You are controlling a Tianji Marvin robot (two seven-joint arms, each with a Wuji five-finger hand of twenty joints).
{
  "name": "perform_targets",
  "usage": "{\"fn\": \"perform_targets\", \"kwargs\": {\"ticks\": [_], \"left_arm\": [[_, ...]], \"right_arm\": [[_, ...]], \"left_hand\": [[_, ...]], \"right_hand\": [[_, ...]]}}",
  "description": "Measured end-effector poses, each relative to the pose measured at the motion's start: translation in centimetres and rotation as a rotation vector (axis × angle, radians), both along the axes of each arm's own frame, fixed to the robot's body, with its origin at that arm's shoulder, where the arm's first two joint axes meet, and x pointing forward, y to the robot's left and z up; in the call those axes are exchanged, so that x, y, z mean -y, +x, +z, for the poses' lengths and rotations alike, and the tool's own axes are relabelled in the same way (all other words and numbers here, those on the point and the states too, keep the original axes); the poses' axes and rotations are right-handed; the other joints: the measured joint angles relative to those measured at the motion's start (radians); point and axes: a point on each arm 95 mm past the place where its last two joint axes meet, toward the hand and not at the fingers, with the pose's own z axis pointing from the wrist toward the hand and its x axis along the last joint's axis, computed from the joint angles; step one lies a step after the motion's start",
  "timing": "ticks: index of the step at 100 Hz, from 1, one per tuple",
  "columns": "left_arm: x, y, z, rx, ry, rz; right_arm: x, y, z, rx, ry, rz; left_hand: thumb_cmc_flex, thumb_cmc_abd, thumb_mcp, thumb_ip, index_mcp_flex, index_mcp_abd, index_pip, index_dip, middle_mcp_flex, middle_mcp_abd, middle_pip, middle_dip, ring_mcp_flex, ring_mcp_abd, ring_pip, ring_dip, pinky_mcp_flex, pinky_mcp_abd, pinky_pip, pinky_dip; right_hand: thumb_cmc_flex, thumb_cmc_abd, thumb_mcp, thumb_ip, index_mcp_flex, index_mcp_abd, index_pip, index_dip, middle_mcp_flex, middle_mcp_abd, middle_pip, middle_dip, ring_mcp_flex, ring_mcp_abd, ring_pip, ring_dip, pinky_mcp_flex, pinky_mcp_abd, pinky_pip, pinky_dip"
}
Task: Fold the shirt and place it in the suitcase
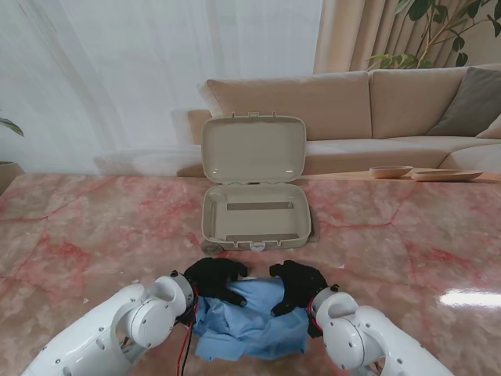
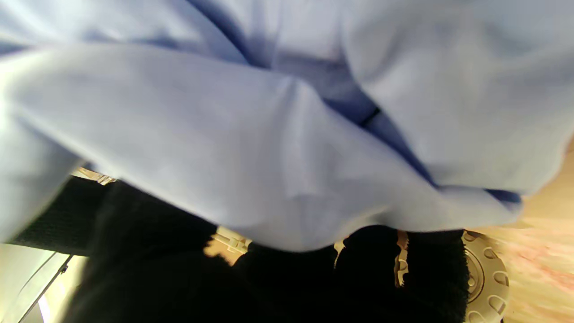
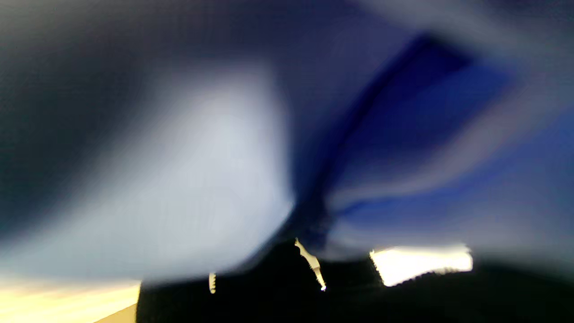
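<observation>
Low in the frame's centre, my left hand (image 1: pixel 215 280) and right hand (image 1: pixel 298 286) are both closing on the bunched blue shirt (image 1: pixel 249 325). The open beige suitcase (image 1: pixel 252 222) sits mid-frame on the marble table (image 1: pixel 94 235), farther from me.

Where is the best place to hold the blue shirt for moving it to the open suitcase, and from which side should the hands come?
Judging by its bunched pose, hold the shirt at its two outer edges, left hand from the left, right hand from the right, as both are closing on it now. The suitcase lies open straight ahead, so a two-sided hold should keep the bundle together.
</observation>
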Motion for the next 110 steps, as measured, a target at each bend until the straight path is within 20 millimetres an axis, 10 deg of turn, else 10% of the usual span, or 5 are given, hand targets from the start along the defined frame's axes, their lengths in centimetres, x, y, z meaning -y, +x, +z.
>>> {"fn": "perform_targets", "kwargs": {"ticks": [32,86,92,97,110], "left_arm": [[0.2,0.2,-0.8,-0.018,-0.036,0.005],[-0.1,0.3,-0.3,-0.035,-0.143,0.002],[-0.1,0.3,0.2,-0.028,-0.153,-0.004],[-0.2,0.3,0.8,-0.013,-0.161,-0.009],[-0.4,0.3,2.2,0.028,-0.168,-0.025]], "right_arm": [[-0.2,-0.2,-0.6,-0.009,-0.008,-0.011],[-0.4,-1.0,-0.6,0.048,0.075,-0.035],[-0.3,-1.2,-0.2,0.072,0.087,-0.035],[-0.3,-1.3,0.1,0.098,0.093,-0.033],[-0.4,-1.6,1.2,0.168,0.117,-0.026]], "left_hand": [[0.0,-0.124,0.184,-0.079,0.0,-0.078,0.346,0.213,0.163,-0.052,0.096,0.225,0.167,-0.019,0.172,0.062,0.176,-0.033,0.139,0.001],[0.138,-0.177,0.23,-0.081,0.0,-0.158,0.552,0.317,0.268,-0.075,0.134,0.353,0.291,-0.027,0.315,0.107,0.328,-0.065,0.256,-0.024],[0.138,-0.181,0.249,-0.081,0.0,-0.158,0.553,0.317,0.271,-0.073,0.142,0.367,0.312,-0.03,0.328,0.107,0.348,-0.067,0.256,-0.035],[0.138,-0.187,0.25,-0.081,0.0,-0.158,0.562,0.317,0.276,-0.071,0.142,0.374,0.329,-0.032,0.338,0.107,0.365,-0.068,0.265,-0.045],[0.137,-0.199,0.294,-0.081,0.001,-0.158,0.562,0.317,0.276,-0.066,0.142,0.396,0.344,-0.038,0.339,0.107,0.39,-0.075,0.266,-0.06]], "right_hand": [[0.031,-0.014,0.017,-0.001,0.068,-0.134,0.402,0.285,0.263,-0.115,0.29,0.13,0.272,-0.175,0.234,0.018,0.309,-0.172,0.212,-0.037],[0.184,-0.029,0.043,-0.08,0.127,-0.238,0.794,0.165,0.469,-0.219,0.357,0.205,0.421,-0.235,0.409,0.042,0.483,-0.185,0.302,-0.107],[0.205,-0.041,0.061,-0.08,0.135,-0.239,0.805,0.164,0.474,-0.221,0.358,0.205,0.421,-0.233,0.425,0.054,0.368,-0.051,-0.087,-0.571],[0.213,-0.051,0.073,-0.08,0.145,-0.239,0.809,0.164,0.486,-0.226,0.363,0.205,0.431,-0.231,0.445,0.07,0.354,-0.039,-0.26,-0.728],[0.226,-0.073,0.108,-0.08,0.147,-0.239,0.819,0.164,0.496,-0.234,0.368,0.205,0.431,-0.231,0.477,0.085,0.347,-0.036,-0.31,-0.786]]}}
